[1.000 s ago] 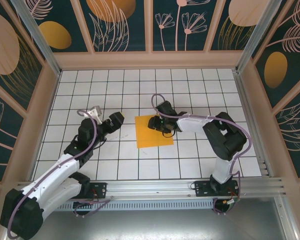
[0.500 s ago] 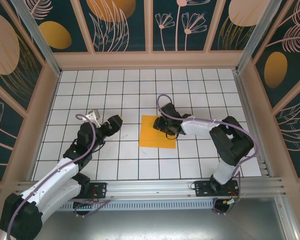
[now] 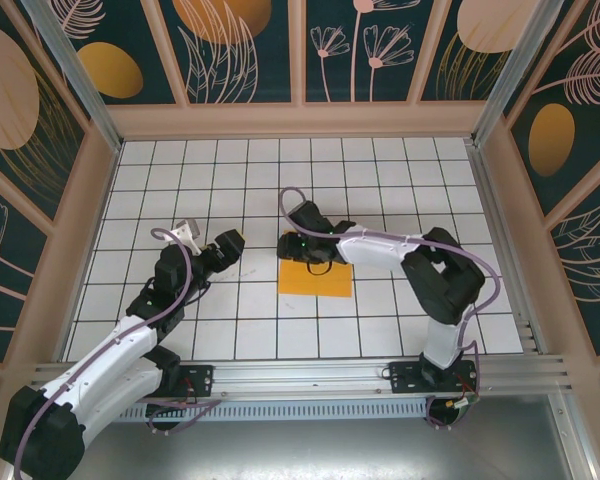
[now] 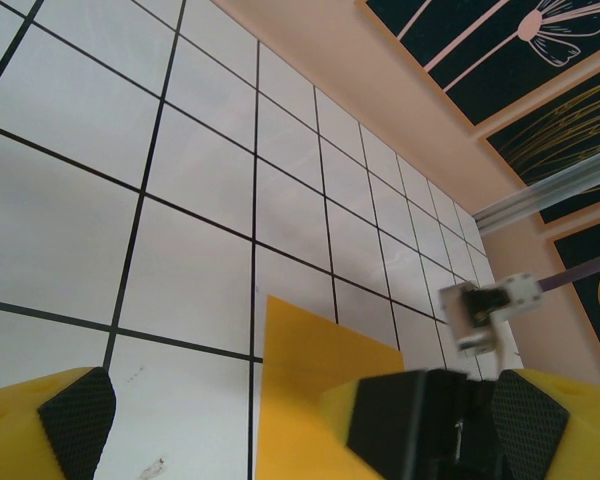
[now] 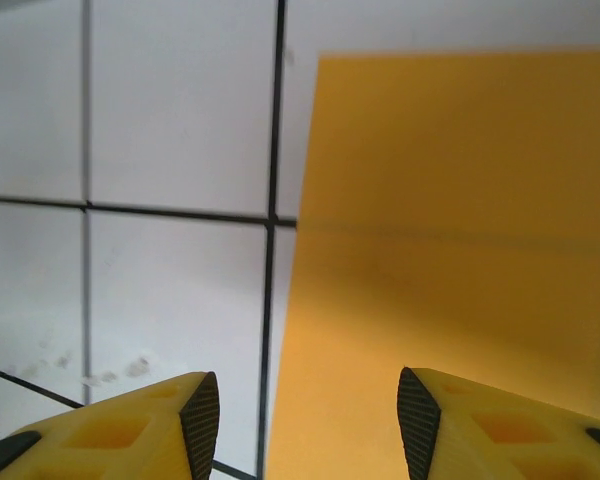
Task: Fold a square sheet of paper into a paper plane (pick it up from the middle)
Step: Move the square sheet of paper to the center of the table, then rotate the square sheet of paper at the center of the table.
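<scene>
Gridded white table (image 3: 180, 180): level, tiles marked by black lines.

Square sheet of paper (image 3: 320, 282): flat on the table at centre, edges running with the grid lines. Its far part is covered by the right arm (image 3: 380, 245). Being square, it has no long axis to align to.

Right gripper (image 3: 298, 245): over the sheet's far-left corner region. The wrist view shows the sheet (image 5: 460, 180) spreading off to the right, with its left edge running between the fingertips (image 5: 200, 405). The jaws stand partly apart, with nothing between them. Judgement: the sheet's middle lies to the right of this gripper and toward the arm bases.

Left gripper (image 3: 230, 243): jaws fully spread, empty, bare tiles between it and the sheet's left edge (image 4: 300, 345).

The right gripper is the nearer.
</scene>
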{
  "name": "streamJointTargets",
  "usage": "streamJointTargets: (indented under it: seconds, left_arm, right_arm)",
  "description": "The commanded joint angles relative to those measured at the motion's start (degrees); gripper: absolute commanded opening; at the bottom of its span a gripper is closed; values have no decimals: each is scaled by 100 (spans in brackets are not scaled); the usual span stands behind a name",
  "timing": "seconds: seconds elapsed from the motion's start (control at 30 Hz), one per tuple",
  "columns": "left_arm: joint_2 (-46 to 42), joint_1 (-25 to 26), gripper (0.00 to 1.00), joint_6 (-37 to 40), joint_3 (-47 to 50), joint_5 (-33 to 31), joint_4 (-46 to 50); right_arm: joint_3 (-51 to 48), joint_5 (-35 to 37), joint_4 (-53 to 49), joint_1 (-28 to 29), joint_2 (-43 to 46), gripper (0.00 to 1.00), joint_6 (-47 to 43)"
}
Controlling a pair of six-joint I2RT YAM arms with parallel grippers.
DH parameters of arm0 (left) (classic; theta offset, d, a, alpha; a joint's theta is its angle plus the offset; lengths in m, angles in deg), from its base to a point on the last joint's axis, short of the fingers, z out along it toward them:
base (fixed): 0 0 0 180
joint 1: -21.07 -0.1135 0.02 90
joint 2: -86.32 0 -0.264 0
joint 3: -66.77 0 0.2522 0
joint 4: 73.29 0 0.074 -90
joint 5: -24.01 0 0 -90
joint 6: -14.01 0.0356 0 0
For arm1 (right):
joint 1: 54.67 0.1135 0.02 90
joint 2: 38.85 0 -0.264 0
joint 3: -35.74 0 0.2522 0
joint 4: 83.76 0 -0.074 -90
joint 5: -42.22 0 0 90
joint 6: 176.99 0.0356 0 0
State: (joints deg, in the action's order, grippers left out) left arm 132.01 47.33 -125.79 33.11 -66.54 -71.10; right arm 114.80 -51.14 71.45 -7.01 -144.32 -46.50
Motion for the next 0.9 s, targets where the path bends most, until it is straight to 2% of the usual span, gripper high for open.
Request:
streamJointTargets:
  seconds: [0.0, 0.2, 0.4, 0.5, 0.67, 0.87]
  left_arm:
    - [-32, -27, 99, 63, 30, -49, -101]
    - [-60, -25, 99, 49, 26, -16, -113]
    - [-138, -26, 99, 23, 89, 61, -169]
    - [-158, -31, 99, 31, 109, 42, -155]
    - [-20, -25, 99, 58, 65, 159, -140]
    - [63, -25, 99, 167, 30, 239, -170]
  right_arm:
    - [-65, -182, -321, 23, -200, 53, -257]
    - [-408, -271, -479, 24, -100, 53, -771]
    - [-139, -75, -820, -11, 167, 55, -1221]
    - [191, -75, -887, 21, 293, 57, -1029]
    - [576, 1051, -1715, 14, 308, 59, 12]
    - [572, 787, -1433, 15, 76, 59, 86]
